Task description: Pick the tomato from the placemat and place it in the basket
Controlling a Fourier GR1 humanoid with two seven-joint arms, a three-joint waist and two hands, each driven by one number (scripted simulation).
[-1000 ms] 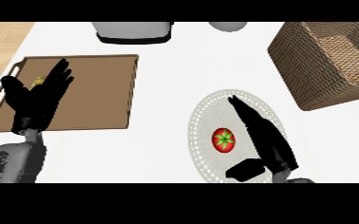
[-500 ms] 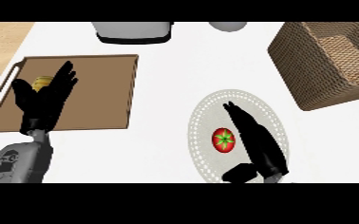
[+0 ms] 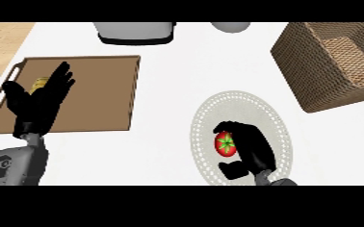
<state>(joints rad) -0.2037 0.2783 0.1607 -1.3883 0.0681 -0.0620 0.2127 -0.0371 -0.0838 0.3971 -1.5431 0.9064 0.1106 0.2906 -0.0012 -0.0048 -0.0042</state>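
Low in the right half of the frame, the right robot hand (image 3: 249,149) lies over the pale round placemat (image 3: 274,113), its fingers curled down around the right side of the tomato (image 3: 225,143), thumb below it; the tomato rests on the placemat's lower middle. It is a small red fruit with a green star-shaped calyx on top, its left side uncovered. Up and to the right, the woven brown basket (image 3: 316,69) stands at the frame's right edge, its near wall just beside the placemat's rim, with a narrow strip of white surface (image 3: 185,77) between them. A wide band of bare surface runs down the middle of the frame, between the placemat and a brown wooden tray (image 3: 99,96) at the left. Over that tray the left robot hand (image 3: 39,101) rests open, fingers up, partly covering a small yellow object (image 3: 41,81). Along the top edge sit a grey container (image 3: 135,31) and a grey round object (image 3: 231,26).
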